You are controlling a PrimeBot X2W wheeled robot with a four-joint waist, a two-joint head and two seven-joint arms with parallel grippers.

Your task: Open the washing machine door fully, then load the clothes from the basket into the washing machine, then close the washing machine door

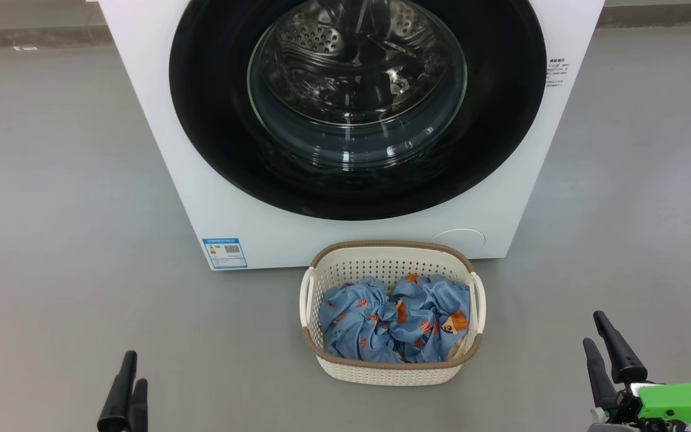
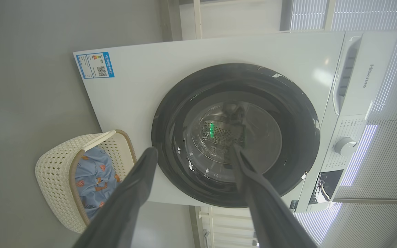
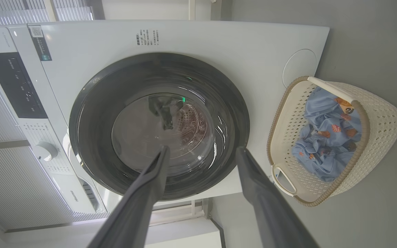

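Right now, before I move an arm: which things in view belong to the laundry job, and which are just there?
Job: washing machine; washing machine door, shut; basket; clothes in the basket.
Just there: blue label sticker; control dial; round cover panel by the basket.

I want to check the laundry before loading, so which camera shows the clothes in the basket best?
The head view: it looks down into the basket, so most of the crumpled pile of clothes shows. Both wrist views see the basket from the side, its rim and wall hiding part of the pile.
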